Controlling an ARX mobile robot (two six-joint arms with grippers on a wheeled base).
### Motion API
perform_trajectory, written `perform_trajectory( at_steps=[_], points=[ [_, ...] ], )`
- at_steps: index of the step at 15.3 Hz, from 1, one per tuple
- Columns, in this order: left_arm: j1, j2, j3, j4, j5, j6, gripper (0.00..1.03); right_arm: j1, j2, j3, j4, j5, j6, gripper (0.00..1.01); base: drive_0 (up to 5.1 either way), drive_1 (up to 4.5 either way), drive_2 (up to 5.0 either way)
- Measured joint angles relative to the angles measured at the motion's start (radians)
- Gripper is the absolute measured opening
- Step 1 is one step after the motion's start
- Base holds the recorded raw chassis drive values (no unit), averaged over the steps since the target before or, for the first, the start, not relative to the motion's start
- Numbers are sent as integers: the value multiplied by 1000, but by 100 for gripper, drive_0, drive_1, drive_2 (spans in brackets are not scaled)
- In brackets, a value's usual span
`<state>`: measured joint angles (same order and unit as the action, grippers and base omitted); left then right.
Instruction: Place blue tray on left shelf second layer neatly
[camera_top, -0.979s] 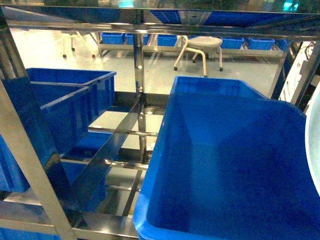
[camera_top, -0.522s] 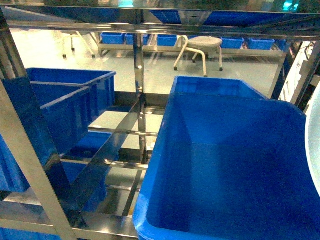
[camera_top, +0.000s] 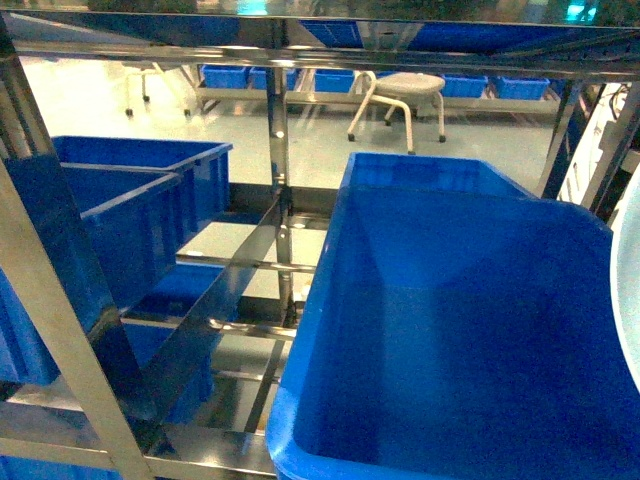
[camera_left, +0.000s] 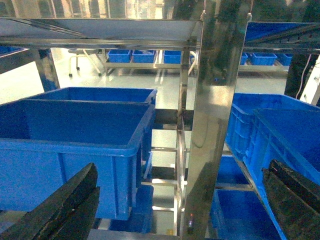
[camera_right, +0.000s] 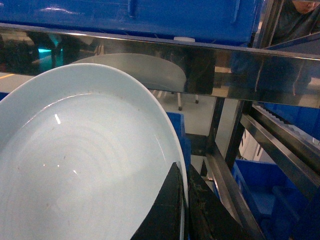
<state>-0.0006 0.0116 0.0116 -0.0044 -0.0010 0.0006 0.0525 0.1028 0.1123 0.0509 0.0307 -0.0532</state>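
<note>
Rack: shiny stainless-steel shelving (camera_top: 280, 150) of flat bars, rails and upright posts, mirror-smooth and reflective.
Left shelf tier: flat steel bars and rails (camera_top: 235, 262) between the posts, carrying dark-blue crates at its left side.
Large bin: deep dark-blue plastic crate (camera_top: 470, 330), smooth inner walls, rounded corners, filling the right half of the head view.
Left bins: dark-blue ribbed plastic crates (camera_left: 75, 135), rectangular, set one behind the other.
Tray: pale sky-blue smooth plastic oval dish (camera_right: 85, 165), shallow with a raised rim, glossy; gripped at its rim by the right claw, seen as a pale sliver at the right edge of the head view (camera_top: 628, 290).
Right claw (camera_right: 183, 210): black, closed tight on the tray rim.
Left claw (camera_left: 175, 210): black textured fingers (camera_left: 65, 207) spread wide, nothing between them.
Stool: white round-topped stool (camera_top: 405, 95) on the floor beyond the rack.
</note>
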Motion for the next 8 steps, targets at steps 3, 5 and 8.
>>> perform_trajectory(
  at_steps=[3, 5, 8],
  points=[
    [0, 0, 0, 0, 0, 0, 98, 0, 0, 0, 0, 0, 0, 2, 0, 0, 0],
    [0, 0, 0, 0, 0, 0, 98, 0, 0, 0, 0, 0, 0, 2, 0, 0, 0],
    [0, 0, 0, 0, 0, 0, 98, -1, 0, 0, 6, -4, 0, 2, 0, 0, 0]
  ],
)
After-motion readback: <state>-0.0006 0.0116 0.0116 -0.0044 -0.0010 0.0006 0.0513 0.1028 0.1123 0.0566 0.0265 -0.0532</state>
